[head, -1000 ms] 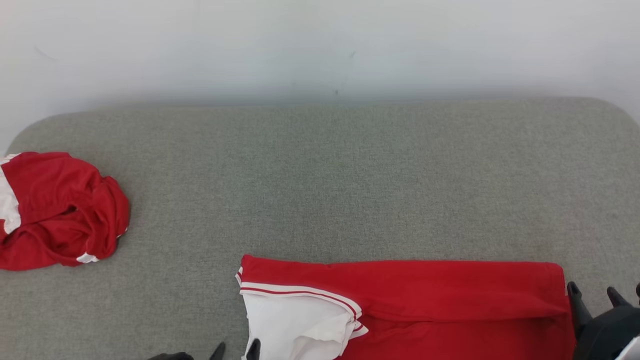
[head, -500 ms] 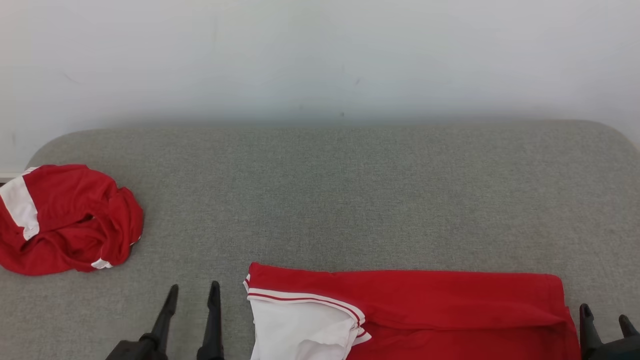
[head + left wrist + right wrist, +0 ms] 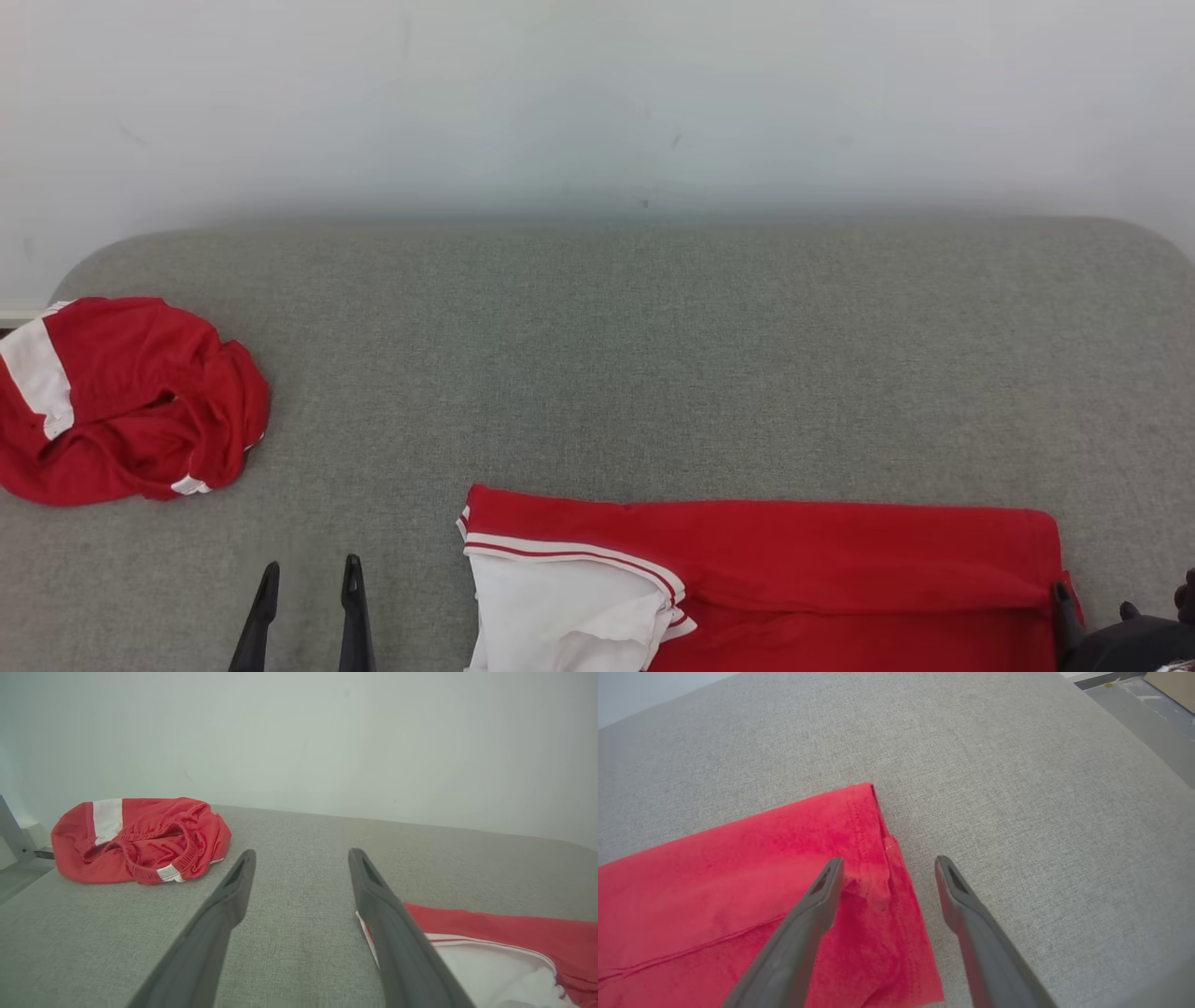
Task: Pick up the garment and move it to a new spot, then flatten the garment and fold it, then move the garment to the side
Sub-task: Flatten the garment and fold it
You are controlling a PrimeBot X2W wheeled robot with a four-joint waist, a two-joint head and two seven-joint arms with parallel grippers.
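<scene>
No text, label, brand mark, number or sign is legible in any view. The folded red garment [image 3: 840, 569] at the lower centre of the head view carries plain red-and-white striped trim with no lettering. The crumpled red garment [image 3: 121, 401] at the left edge of the frame carries plain white bands with no lettering.
</scene>
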